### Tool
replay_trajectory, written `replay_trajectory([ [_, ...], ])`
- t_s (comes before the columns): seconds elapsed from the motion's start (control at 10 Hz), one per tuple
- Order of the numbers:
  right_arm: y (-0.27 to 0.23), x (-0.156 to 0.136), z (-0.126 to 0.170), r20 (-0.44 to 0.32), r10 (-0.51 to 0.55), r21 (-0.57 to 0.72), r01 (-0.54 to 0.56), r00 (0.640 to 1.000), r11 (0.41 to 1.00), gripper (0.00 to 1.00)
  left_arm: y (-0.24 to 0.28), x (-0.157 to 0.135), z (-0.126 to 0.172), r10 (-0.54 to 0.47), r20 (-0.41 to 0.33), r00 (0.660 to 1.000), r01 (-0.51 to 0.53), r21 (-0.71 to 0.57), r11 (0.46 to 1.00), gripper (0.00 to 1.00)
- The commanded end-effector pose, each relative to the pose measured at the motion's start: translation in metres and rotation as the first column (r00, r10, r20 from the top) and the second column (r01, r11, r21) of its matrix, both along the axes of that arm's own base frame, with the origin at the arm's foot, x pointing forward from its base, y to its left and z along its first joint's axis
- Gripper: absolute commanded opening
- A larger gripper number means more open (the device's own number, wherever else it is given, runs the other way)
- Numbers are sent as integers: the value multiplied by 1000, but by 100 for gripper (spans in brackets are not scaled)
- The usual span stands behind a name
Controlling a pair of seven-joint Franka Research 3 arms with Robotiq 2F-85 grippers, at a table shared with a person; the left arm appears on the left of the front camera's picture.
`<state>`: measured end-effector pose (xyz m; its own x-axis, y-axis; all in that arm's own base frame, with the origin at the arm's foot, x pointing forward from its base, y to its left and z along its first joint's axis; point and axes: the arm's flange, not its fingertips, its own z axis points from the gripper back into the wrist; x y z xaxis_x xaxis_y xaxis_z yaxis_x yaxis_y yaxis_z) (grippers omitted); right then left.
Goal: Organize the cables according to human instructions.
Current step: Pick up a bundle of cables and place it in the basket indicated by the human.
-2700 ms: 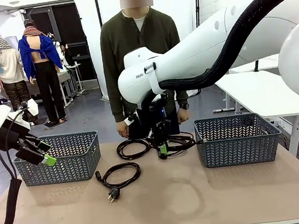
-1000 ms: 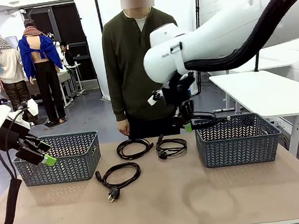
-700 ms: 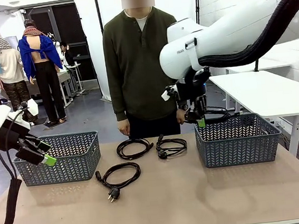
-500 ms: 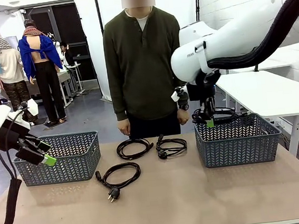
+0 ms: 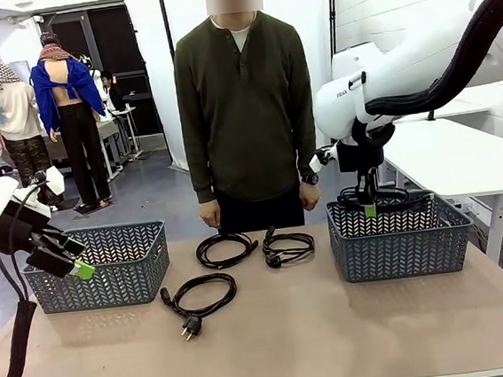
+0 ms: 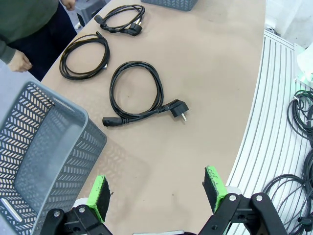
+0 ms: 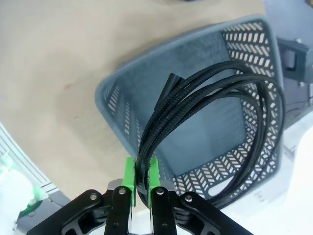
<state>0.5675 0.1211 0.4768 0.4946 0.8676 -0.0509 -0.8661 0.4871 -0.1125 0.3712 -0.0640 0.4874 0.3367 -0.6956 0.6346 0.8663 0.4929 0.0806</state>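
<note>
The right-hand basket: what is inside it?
The basket shows a bare floor in the right wrist view. A coiled cable, pinched in the right gripper, hangs over it and covers strips of that floor.

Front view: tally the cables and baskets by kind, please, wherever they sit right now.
Black cables coiled on the table: 3
Black cable held in the right gripper: 1
Grey baskets: 2
Total: 6
</note>
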Motion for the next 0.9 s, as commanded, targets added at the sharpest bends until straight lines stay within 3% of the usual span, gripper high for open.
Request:
replay_trajectory([
  [0.0, -5, 1, -7, 13, 31, 33, -31, 999, 999, 0, 4, 2, -1, -23, 2, 1000, 23, -14, 1000, 100],
  [0.8, 0, 0, 0, 0, 0, 0, 0, 1000, 1000, 0, 4, 2, -1, -23, 2, 1000, 23, -14, 1000, 100],
])
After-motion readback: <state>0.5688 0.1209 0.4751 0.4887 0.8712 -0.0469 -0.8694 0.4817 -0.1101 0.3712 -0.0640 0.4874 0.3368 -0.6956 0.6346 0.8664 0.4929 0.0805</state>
